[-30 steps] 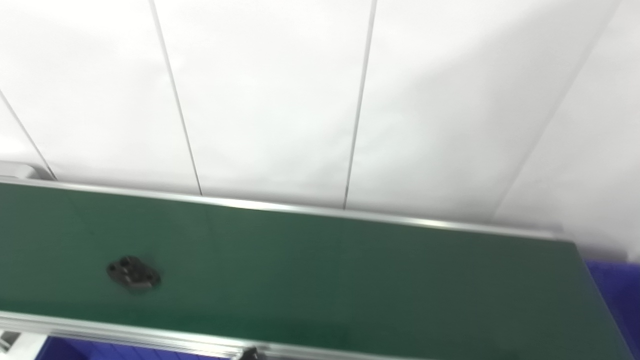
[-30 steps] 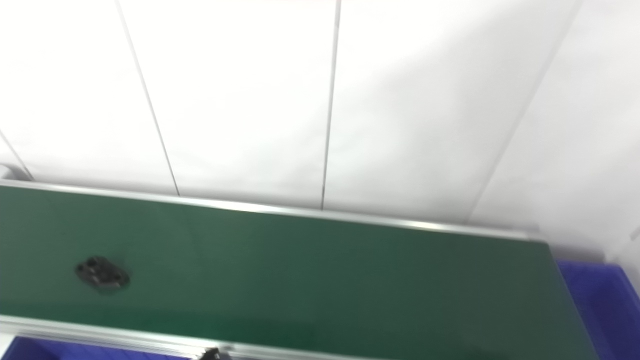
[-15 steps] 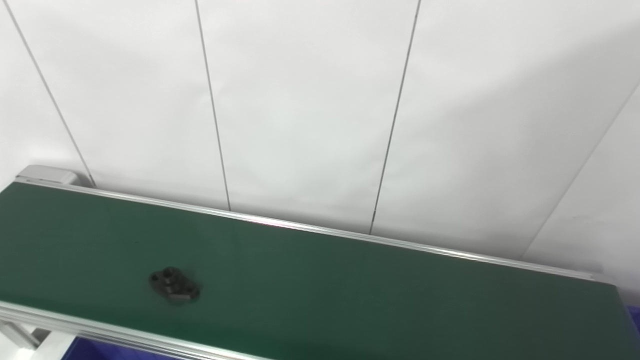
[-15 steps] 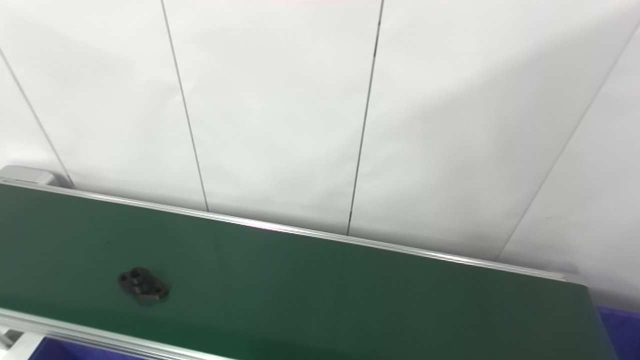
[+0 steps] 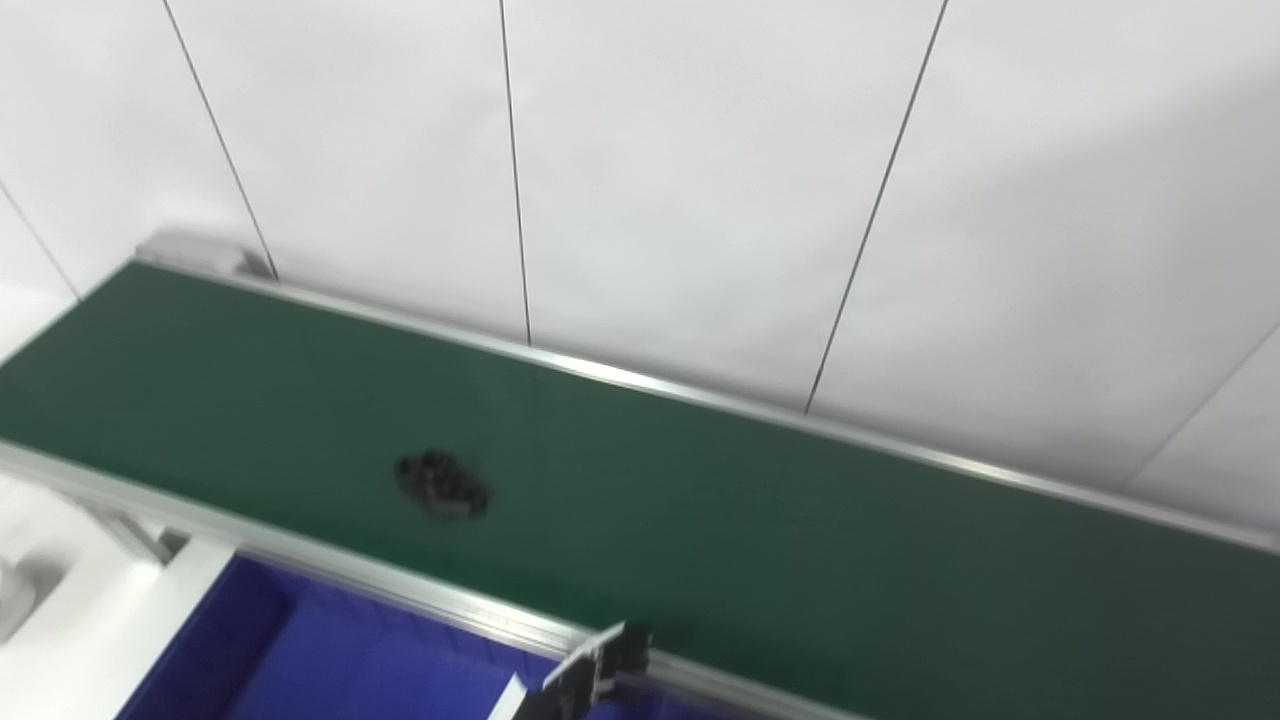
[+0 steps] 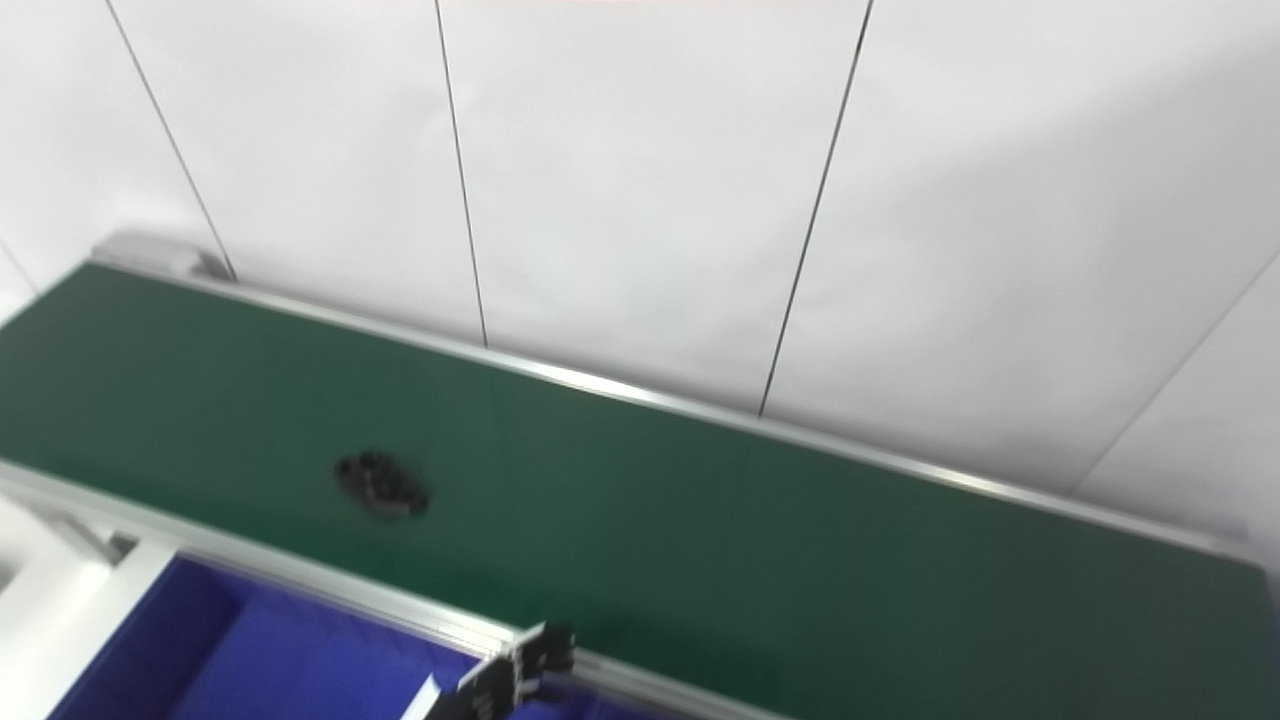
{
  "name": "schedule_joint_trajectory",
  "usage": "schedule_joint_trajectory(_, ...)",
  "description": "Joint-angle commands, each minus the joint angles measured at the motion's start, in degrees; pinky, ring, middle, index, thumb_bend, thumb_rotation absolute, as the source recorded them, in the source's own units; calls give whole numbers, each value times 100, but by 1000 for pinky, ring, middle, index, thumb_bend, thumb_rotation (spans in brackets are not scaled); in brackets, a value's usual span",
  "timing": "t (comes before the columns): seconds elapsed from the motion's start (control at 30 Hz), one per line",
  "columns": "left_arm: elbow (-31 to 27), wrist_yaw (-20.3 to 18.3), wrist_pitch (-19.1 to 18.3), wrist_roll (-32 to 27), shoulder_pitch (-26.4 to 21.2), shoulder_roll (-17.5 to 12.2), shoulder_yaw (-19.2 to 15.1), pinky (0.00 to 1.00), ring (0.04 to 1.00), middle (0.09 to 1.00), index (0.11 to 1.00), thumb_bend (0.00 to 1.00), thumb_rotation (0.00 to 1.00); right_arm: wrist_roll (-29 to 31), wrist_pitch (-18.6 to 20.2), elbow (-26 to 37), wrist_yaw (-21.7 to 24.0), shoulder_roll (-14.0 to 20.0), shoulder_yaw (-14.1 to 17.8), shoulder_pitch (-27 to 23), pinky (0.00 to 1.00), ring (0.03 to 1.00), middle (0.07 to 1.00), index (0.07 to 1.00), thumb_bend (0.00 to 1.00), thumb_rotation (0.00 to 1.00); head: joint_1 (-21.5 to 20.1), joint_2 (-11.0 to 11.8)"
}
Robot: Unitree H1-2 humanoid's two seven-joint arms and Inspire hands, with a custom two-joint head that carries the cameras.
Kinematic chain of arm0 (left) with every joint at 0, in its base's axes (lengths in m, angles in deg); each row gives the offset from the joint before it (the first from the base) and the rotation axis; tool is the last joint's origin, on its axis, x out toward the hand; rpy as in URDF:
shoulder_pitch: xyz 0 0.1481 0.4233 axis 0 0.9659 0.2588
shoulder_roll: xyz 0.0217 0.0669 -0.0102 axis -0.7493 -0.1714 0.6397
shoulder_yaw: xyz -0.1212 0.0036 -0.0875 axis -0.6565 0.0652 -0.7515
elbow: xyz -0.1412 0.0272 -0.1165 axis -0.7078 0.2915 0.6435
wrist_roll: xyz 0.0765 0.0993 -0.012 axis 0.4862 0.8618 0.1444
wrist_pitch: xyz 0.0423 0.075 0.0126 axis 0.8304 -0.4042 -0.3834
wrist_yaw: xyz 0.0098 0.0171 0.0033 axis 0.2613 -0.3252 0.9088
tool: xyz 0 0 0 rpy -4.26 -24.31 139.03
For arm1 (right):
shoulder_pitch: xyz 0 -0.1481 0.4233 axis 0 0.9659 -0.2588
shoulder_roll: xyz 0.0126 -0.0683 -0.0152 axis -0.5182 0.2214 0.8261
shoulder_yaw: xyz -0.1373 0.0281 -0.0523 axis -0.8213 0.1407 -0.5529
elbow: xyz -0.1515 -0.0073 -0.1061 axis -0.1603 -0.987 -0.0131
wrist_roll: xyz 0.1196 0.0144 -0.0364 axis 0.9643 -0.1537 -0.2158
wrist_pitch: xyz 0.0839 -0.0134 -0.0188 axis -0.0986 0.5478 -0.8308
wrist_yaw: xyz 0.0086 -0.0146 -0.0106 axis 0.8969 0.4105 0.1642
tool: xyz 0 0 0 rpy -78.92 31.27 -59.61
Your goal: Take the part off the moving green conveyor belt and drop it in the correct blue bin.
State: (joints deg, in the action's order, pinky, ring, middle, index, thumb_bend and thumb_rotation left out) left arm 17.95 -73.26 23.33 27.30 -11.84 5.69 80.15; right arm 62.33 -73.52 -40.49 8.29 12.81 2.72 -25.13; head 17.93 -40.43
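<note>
A blue bin (image 5: 330, 650) sits below the near rail of the green conveyor belt (image 5: 760, 530). A small black part (image 5: 441, 484), blurred, lies on the belt's left portion, near that rail. Only the fingertips (image 5: 600, 665) of one hand show at the bottom edge, touching nothing; its opening cannot be determined.

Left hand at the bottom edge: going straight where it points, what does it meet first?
Probably the conveyor's near rail, at the left hand's tips; beyond it bare green belt. The black part lies off to the left. Depth is unclear.
</note>
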Motion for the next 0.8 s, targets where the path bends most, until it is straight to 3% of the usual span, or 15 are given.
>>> schedule_joint_trajectory(0.0, -183, -22, 123, 14, 104, 74, 10, 778, 847, 871, 873, 857, 668, 83, -332, 176, 95, 37, 43, 63, 1000, 1000, 1000, 1000, 901, 997, 15, -7)
schedule_joint_trajectory(0.4, -318, -77, -8, 64, 229, 213, 41, 848, 907, 920, 930, 820, 739, 120, -127, 345, 163, 11, 80, 113, 1000, 1000, 1000, 1000, 886, 1000, -155, -170)
schedule_joint_trajectory(0.77, -528, -150, 35, 163, 439, 54, -28, 894, 943, 960, 977, 786, 840, -23, -136, 476, 137, -70, 6, 125, 1000, 1000, 1000, 1000, 839, 1000, -591, -241)
